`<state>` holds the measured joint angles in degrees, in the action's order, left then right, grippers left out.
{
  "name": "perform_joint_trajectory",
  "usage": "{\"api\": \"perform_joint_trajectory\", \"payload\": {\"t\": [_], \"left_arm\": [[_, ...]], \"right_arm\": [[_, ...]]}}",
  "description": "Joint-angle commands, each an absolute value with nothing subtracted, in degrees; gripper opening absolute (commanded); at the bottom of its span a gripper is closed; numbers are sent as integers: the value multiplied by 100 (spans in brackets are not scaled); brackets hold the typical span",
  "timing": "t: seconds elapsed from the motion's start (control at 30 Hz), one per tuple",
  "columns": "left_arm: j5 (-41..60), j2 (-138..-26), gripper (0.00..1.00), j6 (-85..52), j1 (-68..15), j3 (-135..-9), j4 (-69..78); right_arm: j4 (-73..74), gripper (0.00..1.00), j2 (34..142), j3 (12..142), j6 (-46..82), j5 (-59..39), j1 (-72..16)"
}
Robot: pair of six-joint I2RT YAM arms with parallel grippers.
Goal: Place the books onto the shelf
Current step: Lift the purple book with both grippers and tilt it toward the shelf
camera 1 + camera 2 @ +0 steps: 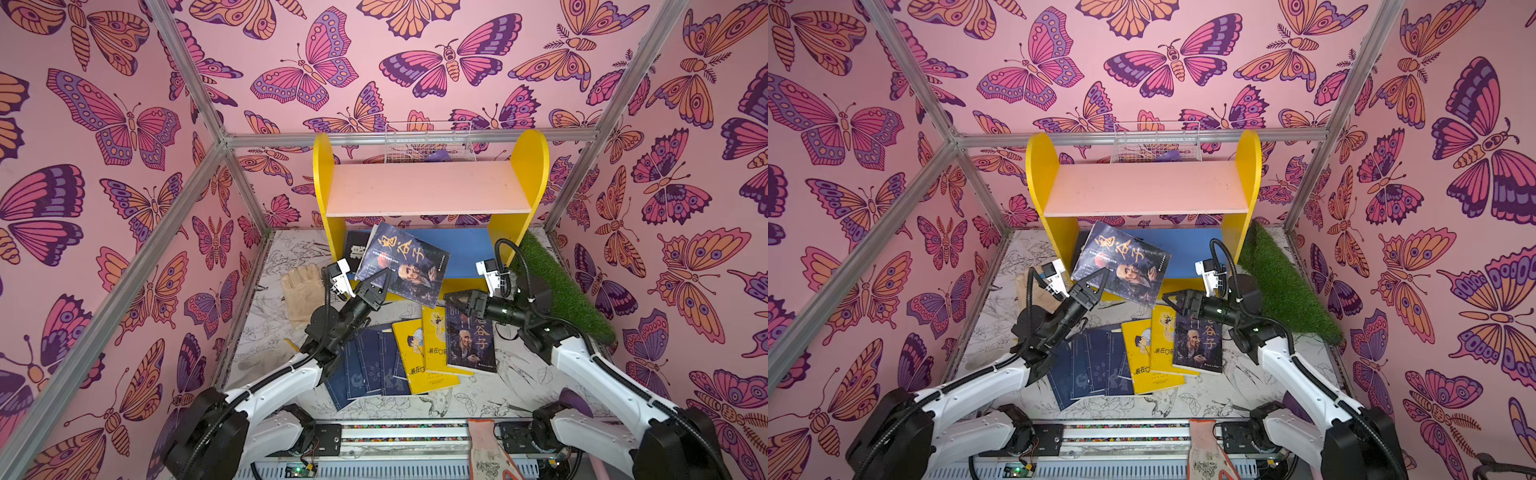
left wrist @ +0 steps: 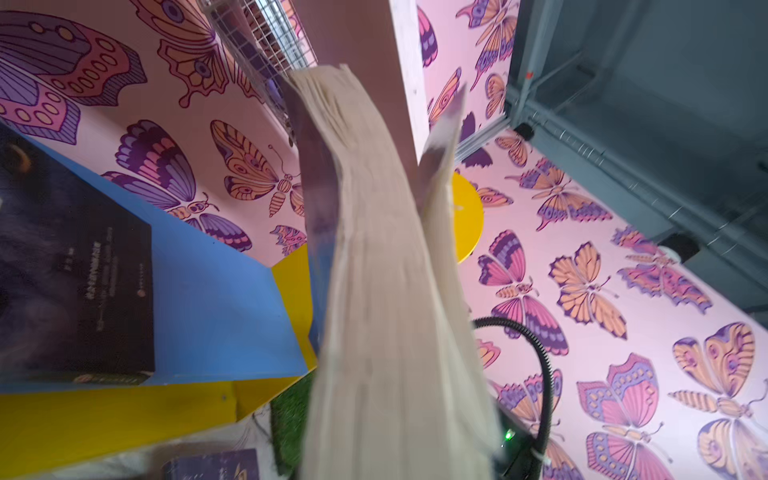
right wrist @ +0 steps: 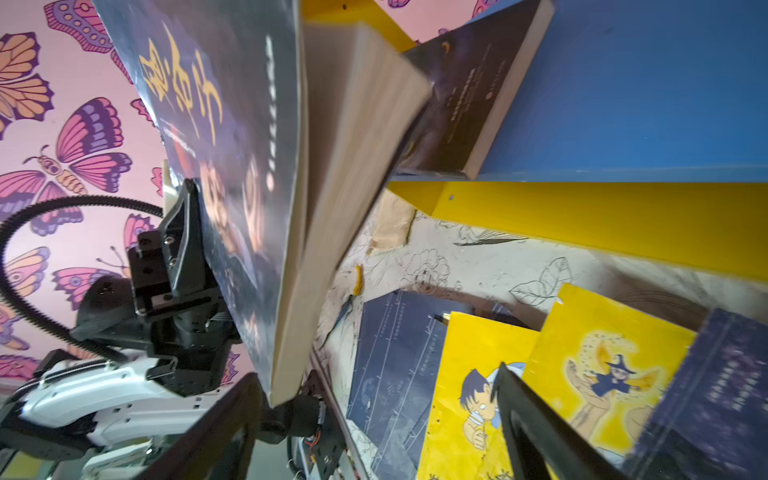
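L claw (image 1: 380, 279) clamped on dk paperback (image 1: 405, 257), tilted at shelf (image 1: 324, 174) front, above blue board (image 1: 467, 249) | R claw (image 1: 455, 299) apart, empty, by loose bks (image 1: 419, 353) | likely light, floppy, pages fan; grip nr spine

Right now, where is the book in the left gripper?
In both top views the book hangs tilted just left of centre, clamped by the left gripper in front of the shelf's blue lower board.

L claw (image 1: 380, 280) tight, R claw (image 1: 451, 298) wide

鬼谷子 on raised book (image 1: 403, 262), 谷子 on flat dark book (image 1: 471, 340), 装在 on yellow book (image 1: 434, 340)
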<state>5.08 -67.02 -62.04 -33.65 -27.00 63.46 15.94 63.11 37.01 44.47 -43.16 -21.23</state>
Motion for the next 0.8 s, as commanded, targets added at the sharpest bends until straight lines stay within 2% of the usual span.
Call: {"api": "perform_joint_trajectory", "payload": {"t": [0.0,0.23,0.5,0.77], "left_arm": [[302,-6977,0,-6723,-3316,-2707,7767],[226,-7023,0,-6734,-3329,-2558,7796],[161,-6991,0,-6759,-3331,-2447,7813],[-191,-6824,0,-6703,-3309,-2080,7634]], "right_arm": [[2909,84,6478,3908,5133,-4711,-2347],[3084,78,6623,4162,5178,-4431,-2706],[4035,57,7403,4523,5749,-4353,-2925],[4107,15,7717,4788,5783,-4026,-3089]]}}
